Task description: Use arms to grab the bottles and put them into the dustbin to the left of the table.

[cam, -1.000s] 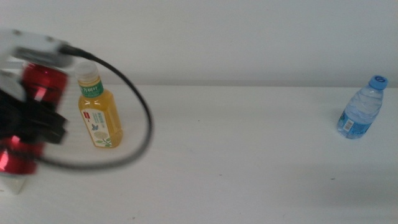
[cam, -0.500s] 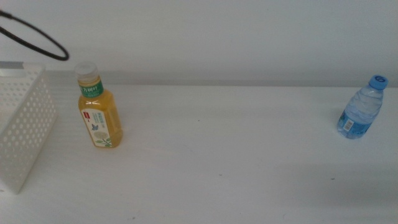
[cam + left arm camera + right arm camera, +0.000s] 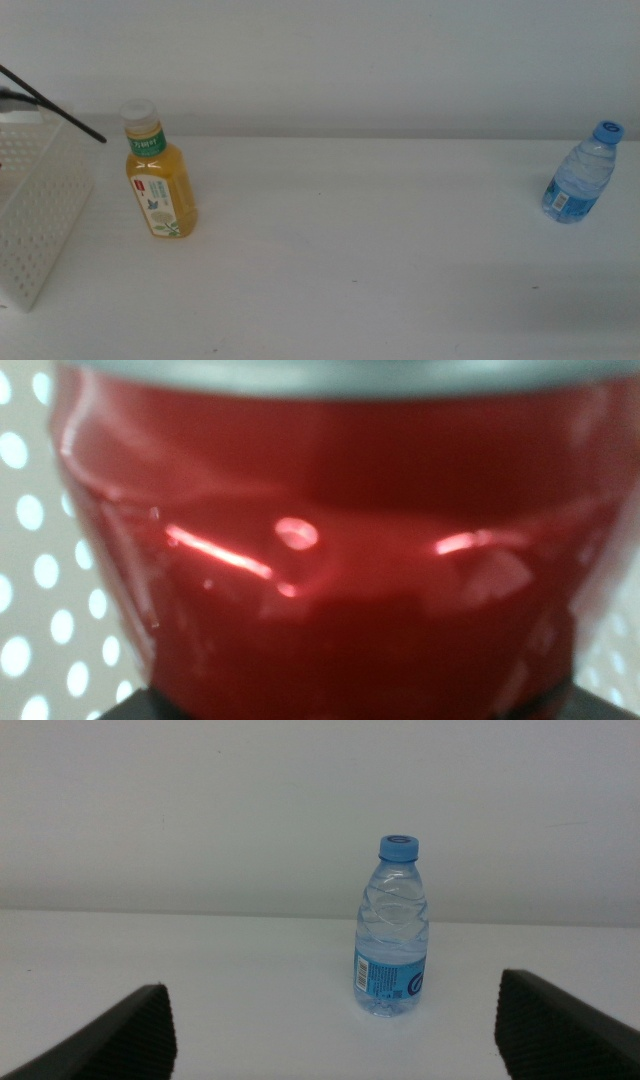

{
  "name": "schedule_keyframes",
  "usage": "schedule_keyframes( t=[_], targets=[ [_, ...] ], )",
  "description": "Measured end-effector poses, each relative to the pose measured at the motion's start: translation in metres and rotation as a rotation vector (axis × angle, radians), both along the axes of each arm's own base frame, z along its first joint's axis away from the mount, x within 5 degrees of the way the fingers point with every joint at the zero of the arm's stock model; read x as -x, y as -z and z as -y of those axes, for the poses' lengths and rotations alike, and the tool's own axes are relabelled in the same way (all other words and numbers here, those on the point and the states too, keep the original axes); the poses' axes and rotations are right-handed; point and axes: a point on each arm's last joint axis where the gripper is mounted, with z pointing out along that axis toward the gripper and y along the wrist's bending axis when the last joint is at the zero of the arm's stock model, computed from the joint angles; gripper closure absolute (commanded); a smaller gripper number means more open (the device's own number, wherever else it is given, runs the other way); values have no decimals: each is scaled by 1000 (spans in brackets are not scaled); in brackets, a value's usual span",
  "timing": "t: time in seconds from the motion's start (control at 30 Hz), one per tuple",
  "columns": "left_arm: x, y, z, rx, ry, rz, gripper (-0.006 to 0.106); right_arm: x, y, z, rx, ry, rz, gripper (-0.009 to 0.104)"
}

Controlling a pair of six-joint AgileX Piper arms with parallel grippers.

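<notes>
**Red can in my left pincer, over by the basket**

My left wrist camera is almost filled by the red soda can [image 3: 320, 550]. It is right up against the lens, shiny, with a silver rim at one end. Behind the can I see the white wall of the dustbin [image 3: 30, 560], full of small round holes, on both sides of it. A little dark strip of my left pincer shows at the picture's lower edge, touching the can. I cannot see the jaws well enough to tell how tightly they press, but the can sits right in the pincer's grip.

In the middle view, my left arm is out of the picture. Only its black cable [image 3: 55, 108] pokes in above the dustbin [image 3: 40, 210], which stands at the left end of the white table [image 3: 380, 260].

The yellow drink bottle [image 3: 160, 180] stands upright just beside the dustbin, not touching it. It has a white cap and a green neck band.

My right pincer [image 3: 335, 1025] is wide open and holds nothing. Its two dark jaws stand far apart. The small water bottle [image 3: 393, 930] with the blue cap stands upright on the table ahead of it, lined up with the gap between the jaws but well beyond the tips. In the middle view that bottle [image 3: 582, 175] is at the far right end of the table.
</notes>
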Motion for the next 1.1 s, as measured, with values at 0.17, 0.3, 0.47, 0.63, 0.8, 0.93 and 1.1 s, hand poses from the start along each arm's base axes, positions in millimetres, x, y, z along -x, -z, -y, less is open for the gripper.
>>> schedule_keyframes(
  t=[0.17,0.3,0.47,0.63,0.8,0.93,1.1],
  targets=[
    [-4,7,-3,-14,0,3,26,0,0,0,0,0,0,10],
    [-6,4,-4,-25,-14,20,7,0,0,0,0,0,0,10],
    [-1,-23,4,-55,-67,80,7,0,0,0,2,0,0,10],
    [14,-84,45,-87,-106,226,7,0,0,0,2,0,0,10],
    [48,-119,106,-57,-62,357,7,0,0,0,2,0,0,10],
    [86,-118,150,-2,-15,514,7,0,0,0,2,0,0,10],
    [130,-85,177,86,35,653,7,0,0,0,2,0,0,10]
  ],
)
